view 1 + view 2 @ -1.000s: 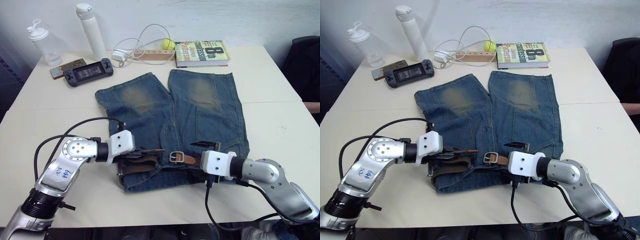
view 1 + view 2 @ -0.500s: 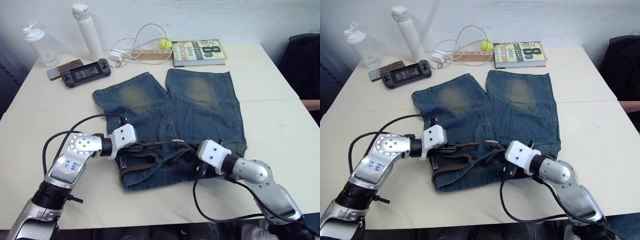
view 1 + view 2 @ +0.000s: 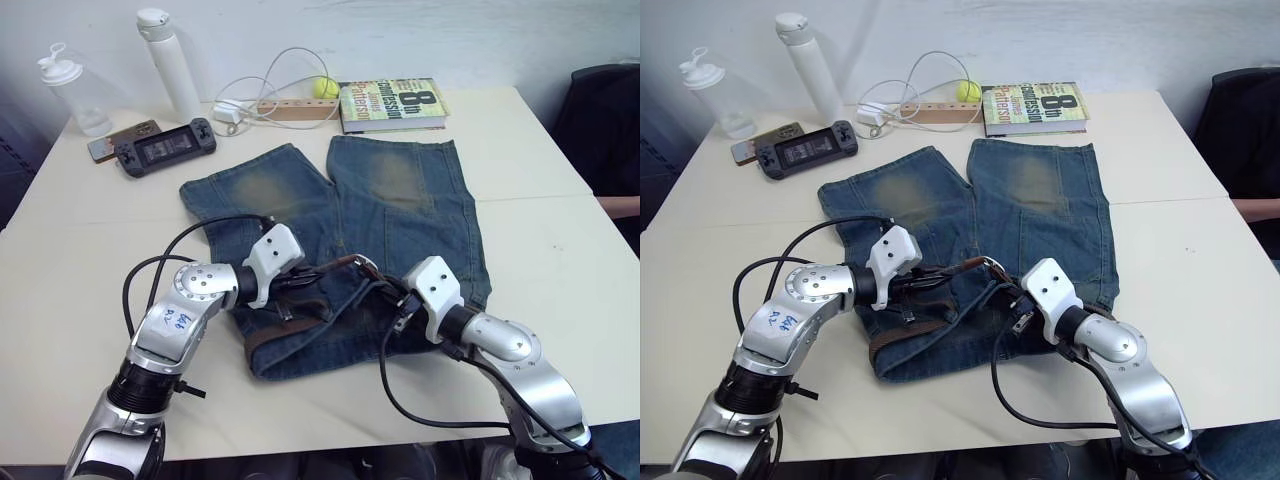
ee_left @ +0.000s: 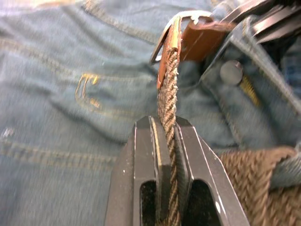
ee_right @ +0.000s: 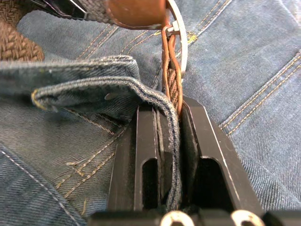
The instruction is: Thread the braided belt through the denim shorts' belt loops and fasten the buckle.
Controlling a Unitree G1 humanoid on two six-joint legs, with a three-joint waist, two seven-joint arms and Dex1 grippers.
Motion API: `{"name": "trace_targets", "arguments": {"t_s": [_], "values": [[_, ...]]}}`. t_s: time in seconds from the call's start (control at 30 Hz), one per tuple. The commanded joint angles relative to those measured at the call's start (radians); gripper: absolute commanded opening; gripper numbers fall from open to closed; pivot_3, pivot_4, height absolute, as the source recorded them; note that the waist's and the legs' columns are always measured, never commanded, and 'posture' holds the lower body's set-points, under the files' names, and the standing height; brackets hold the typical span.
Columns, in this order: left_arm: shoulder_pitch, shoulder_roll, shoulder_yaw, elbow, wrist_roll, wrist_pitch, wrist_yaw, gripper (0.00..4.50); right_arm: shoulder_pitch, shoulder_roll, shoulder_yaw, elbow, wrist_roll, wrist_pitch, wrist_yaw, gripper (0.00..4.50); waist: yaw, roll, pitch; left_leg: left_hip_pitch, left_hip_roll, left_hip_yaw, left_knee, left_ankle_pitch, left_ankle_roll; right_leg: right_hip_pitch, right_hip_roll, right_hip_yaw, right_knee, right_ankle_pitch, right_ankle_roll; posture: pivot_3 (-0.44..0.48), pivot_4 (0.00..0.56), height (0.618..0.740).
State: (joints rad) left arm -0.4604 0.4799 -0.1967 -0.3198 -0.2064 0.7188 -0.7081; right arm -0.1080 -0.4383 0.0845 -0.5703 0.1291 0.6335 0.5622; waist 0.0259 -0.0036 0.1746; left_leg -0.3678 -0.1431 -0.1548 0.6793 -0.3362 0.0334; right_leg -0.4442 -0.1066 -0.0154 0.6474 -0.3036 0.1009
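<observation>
the braided belt (image 4: pixel 167 94) is held edge-on between the two grippers over the bunched waistband of the denim shorts (image 3: pixel 400 190), which lie flat on the table (image 3: pixel 560 240) with both legs pointing toward 12 o'clock. the silver buckle (image 4: pixel 175 21) sits at the middle of the waistband, lifted off the cloth, with the lighter brown leather tip (image 4: pixel 200 37) passing into it. a further stretch of the belt lies along the waistband at about 7 o'clock from the buckle.

the left gripper (image 4: pixel 165 129) is closed tight on the belt strap, just short of the buckle. the right gripper (image 5: pixel 170 113) is clamped on the belt's thin edge together with a fold of the denim waistband, right beside the buckle frame. the two grippers meet almost tip to tip at the buckle.

farther out, at 12 o'clock, lie a book (image 3: pixel 392 103), a tennis ball (image 3: pixel 323 88) and a white cable (image 3: pixel 270 90); at 10 to 11 o'clock are a handheld console (image 3: pixel 163 148), a white bottle (image 3: pixel 170 62) and a clear bottle (image 3: pixel 68 88).
</observation>
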Motion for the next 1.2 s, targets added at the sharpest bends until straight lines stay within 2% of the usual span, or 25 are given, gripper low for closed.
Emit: {"name": "trace_targets", "arguments": {"t_s": [0.03,0.23,0.57,0.77,1.2], "values": [[-0.003,-0.015,-0.018,-0.062,-0.003,0.019,0.026,0.0,-0.003,-0.007,0.007,-0.046,0.002,-0.016,-0.016,0.07,0.0,0.0,0.0,0.0,0.0,0.0,0.0,0.0,0.0,0.0,0.0,0.0,0.0,0.0,0.0,0.0,0.15,0.74],[-0.008,-0.042,-0.038,-0.057,0.003,0.039,0.06,0.0,-0.014,-0.002,0.015,-0.05,0.003,-0.022,-0.03,0.07,0.0,0.0,0.0,0.0,0.0,0.0,0.001,0.0,0.0,0.0,0.0,0.0,0.0,0.0,0.0,0.0,0.15,0.74],[-0.044,0.018,-0.056,-0.055,0.008,0.077,0.041,0.0,-0.01,0.004,-0.003,-0.054,0.007,-0.03,-0.057,0.07,0.0,0.0,0.0,0.0,0.0,0.001,0.0,0.0,0.0,0.0,0.0,0.001,0.0,0.0,0.0,0.0,0.15,0.74],[-0.048,0.033,-0.03,-0.088,-0.017,0.11,0.035,0.0,-0.007,-0.011,-0.028,-0.051,0.003,-0.017,-0.074,0.07,0.001,0.0,0.0,0.0,0.0,0.001,0.001,0.0,0.0,0.0,0.0,0.001,0.0,0.0,0.0,0.0,0.15,0.74],[-0.061,0.022,-0.056,-0.053,0.03,0.066,0.081,0.0,-0.033,-0.041,-0.029,-0.044,0.027,-0.034,-0.049,0.07,0.001,0.0,0.0,0.0,0.0,0.001,0.001,0.0,0.0,0.0,0.0,0.001,0.0,0.0,0.0,0.0,0.15,0.74]]}}
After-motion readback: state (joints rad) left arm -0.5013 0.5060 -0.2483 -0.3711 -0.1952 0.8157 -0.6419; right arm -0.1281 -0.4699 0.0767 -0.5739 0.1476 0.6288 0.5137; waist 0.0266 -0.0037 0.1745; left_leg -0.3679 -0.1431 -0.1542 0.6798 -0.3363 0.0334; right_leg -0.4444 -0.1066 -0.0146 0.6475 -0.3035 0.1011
